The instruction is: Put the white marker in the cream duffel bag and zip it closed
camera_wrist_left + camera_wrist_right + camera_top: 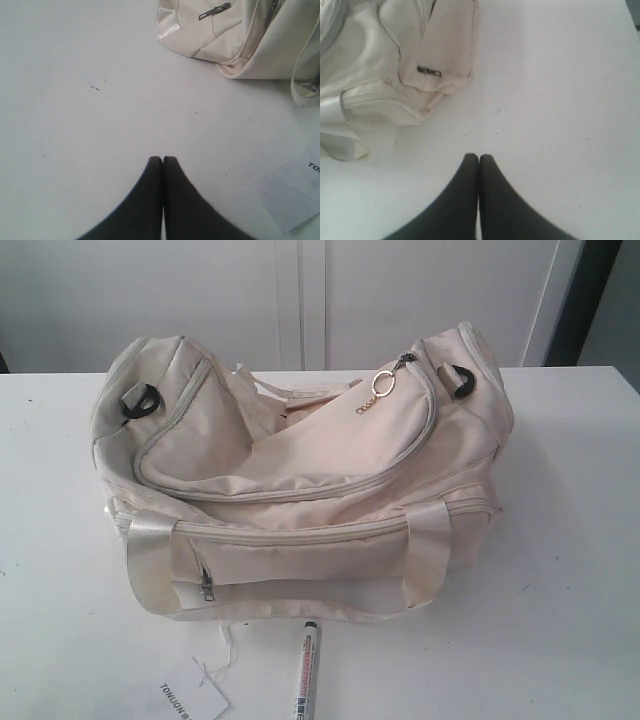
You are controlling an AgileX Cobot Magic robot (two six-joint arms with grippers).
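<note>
White table (570, 570), surface lightly scuffed. The bag (310, 490) rests on it at centre. The marker (305, 675) lies flat in front of the bag, cap end close to it. A paper tag (192, 702) lies beside the marker.

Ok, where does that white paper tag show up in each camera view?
Exterior view: the paper tag lies on the table at the bottom edge, in front of the cream duffel bag and left of the white marker.
Left wrist view: the tag lies flat beside the shut left hand, partly cut off by the frame.
Right wrist view: not in it.
Shared landmark: the bag shows in all three.
</note>
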